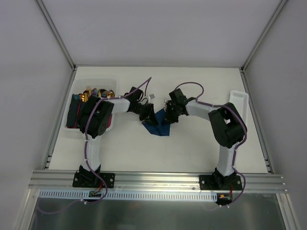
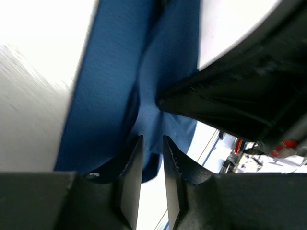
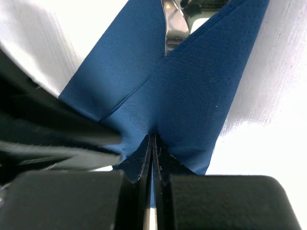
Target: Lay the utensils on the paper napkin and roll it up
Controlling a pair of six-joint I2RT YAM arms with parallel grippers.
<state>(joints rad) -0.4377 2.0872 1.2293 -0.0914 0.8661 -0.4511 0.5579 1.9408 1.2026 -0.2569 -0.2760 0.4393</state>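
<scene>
A metal rail [image 1: 158, 178] runs along the near edge. Beyond it a broad strip of white worktop [image 1: 158, 155] stretches from side to side, giving open room in front of the hands.

At mid-worktop the napkin [image 1: 159, 127] sits bunched between the two hands. Its loose corner points toward the near edge, and it is well apart from every worktop edge. The right hand [image 3: 152, 140] is clenched on a raised fold of the napkin, with the paper squeezed between its fingertips. Two flaps spread away from the pinch, and a shiny utensil [image 3: 172, 26] lies in the valley between them.

The left hand [image 2: 152, 143] faces it from the other side, just beside it. Its fingers [image 2: 130, 167] stand slightly apart with a lobe of napkin in the gap, and it is not possible to tell whether they are gripping it.

Farther left, a clear bin [image 1: 103, 82] by the left edge holds dark blue rolls [image 1: 73, 112] and gold cutlery heads [image 1: 93, 92]. A white tray [image 1: 240, 98] lies along the right edge. Past the hands, more white worktop reaches to the far edge.
</scene>
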